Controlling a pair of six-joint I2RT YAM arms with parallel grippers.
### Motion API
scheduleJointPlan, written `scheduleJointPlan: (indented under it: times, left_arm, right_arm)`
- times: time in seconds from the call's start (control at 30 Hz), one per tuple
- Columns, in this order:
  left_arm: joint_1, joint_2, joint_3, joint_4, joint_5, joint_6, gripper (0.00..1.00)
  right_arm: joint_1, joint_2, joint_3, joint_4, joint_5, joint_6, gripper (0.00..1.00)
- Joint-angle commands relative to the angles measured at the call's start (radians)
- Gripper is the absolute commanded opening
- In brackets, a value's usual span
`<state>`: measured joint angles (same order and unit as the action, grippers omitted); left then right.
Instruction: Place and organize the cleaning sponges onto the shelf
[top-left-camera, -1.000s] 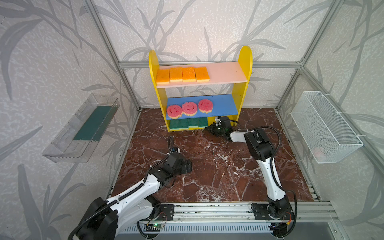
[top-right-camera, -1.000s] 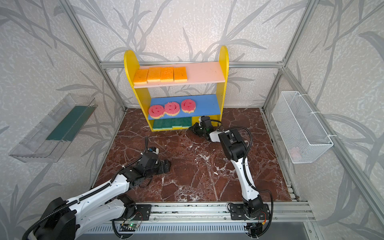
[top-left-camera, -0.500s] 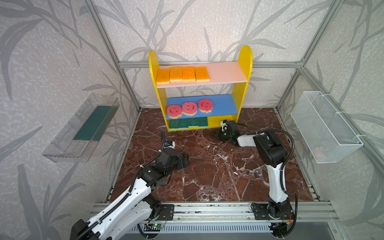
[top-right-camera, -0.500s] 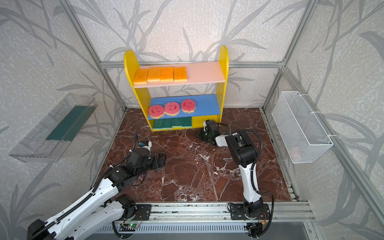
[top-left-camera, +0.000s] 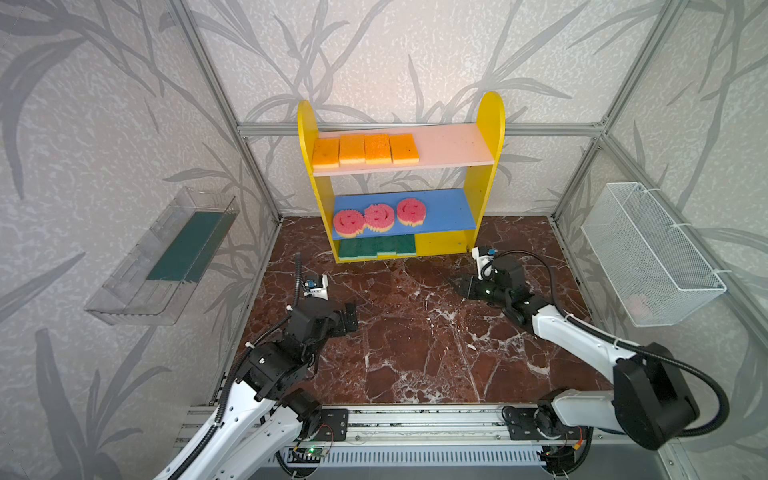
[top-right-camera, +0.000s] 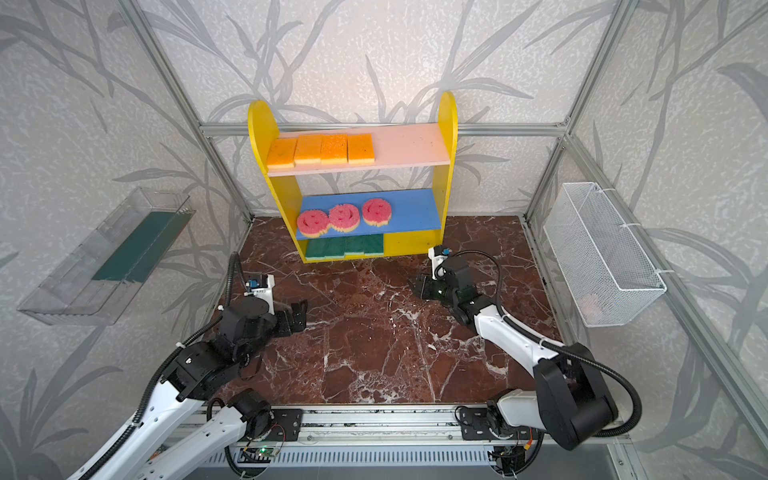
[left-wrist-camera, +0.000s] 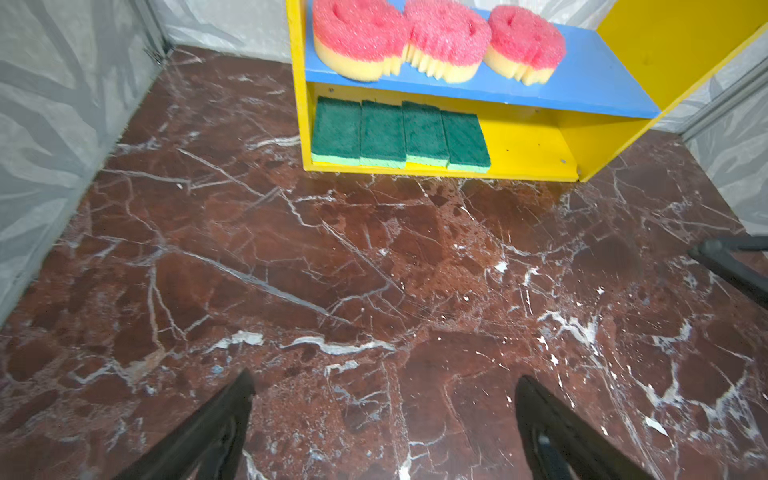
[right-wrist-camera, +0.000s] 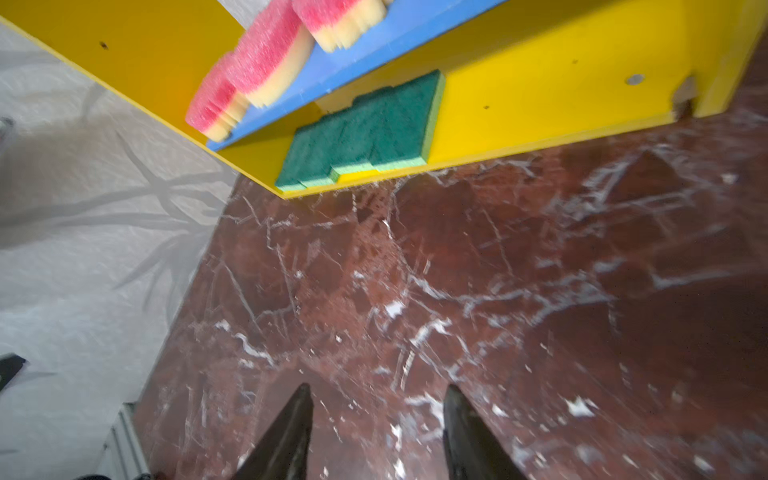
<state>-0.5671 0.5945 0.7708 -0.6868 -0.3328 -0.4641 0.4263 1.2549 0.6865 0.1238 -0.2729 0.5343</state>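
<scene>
The shelf (top-left-camera: 490, 124) (top-right-camera: 448, 124) stands at the back wall. Several orange sponges (top-left-camera: 365, 149) (top-right-camera: 321, 150) lie in a row on its pink board. Three pink smiley sponges (top-left-camera: 379, 216) (left-wrist-camera: 440, 37) sit on the blue board. Several green-topped sponges (top-left-camera: 376, 246) (left-wrist-camera: 399, 133) (right-wrist-camera: 365, 129) line the left of the yellow base. My left gripper (top-left-camera: 351, 318) (left-wrist-camera: 384, 382) hovers open and empty over the floor, front left of the shelf. My right gripper (top-left-camera: 457, 284) (right-wrist-camera: 378, 390) is open and empty too, just off the shelf's front right corner.
A clear plastic tray (top-left-camera: 166, 257) holding a long dark green strip hangs on the left wall. A white wire basket (top-left-camera: 648, 253) hangs on the right wall with something pale pink in it (top-left-camera: 636, 301). A metal rail (top-left-camera: 415, 419) runs along the front edge.
My right gripper has drawn back from the shelf's base towards the right and its jaws have parted. My left arm has risen, still open.
</scene>
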Motion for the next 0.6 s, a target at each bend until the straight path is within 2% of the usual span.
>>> scheduleJointPlan:
  times: [0.0, 0.13, 0.23, 0.3, 0.33, 0.37, 0.43, 0.5, 0.57]
  left_arm:
    - [0.005, -0.08, -0.009, 0.032, -0.127, 0.091, 0.99]
    - [0.005, -0.128, -0.127, 0.15, -0.111, 0.185, 0.99]
    - [0.007, -0.116, -0.186, 0.206, -0.178, 0.154, 0.99]
    - [0.017, -0.07, -0.227, 0.262, -0.208, 0.175, 0.99]
    - [0.039, -0.025, -0.234, 0.279, -0.211, 0.164, 0.99]
    - [0.074, 0.031, -0.228, 0.29, -0.184, 0.153, 0.99]
    - [0.147, 0.141, -0.207, 0.317, -0.098, 0.139, 0.99]
    - [0.22, 0.24, -0.192, 0.369, -0.061, 0.149, 0.99]
    - [0.284, 0.32, -0.174, 0.421, -0.097, 0.116, 0.99]
  right_arm:
    - [0.002, -0.14, -0.058, -0.161, 0.125, -0.114, 0.66]
    - [-0.004, -0.335, -0.149, -0.21, 0.213, -0.149, 0.79]
    - [-0.004, -0.492, -0.209, -0.236, 0.308, -0.212, 0.85]
    - [-0.004, -0.592, -0.254, -0.228, 0.375, -0.252, 0.91]
    - [-0.005, -0.639, -0.276, -0.213, 0.408, -0.261, 0.91]
    - [-0.006, -0.678, -0.297, -0.195, 0.442, -0.284, 0.96]
    - [-0.01, -0.72, -0.332, -0.142, 0.503, -0.306, 0.99]
    - [-0.022, -0.712, -0.367, -0.066, 0.562, -0.329, 0.99]
    - [-0.051, -0.661, -0.393, 0.012, 0.581, -0.337, 0.99]
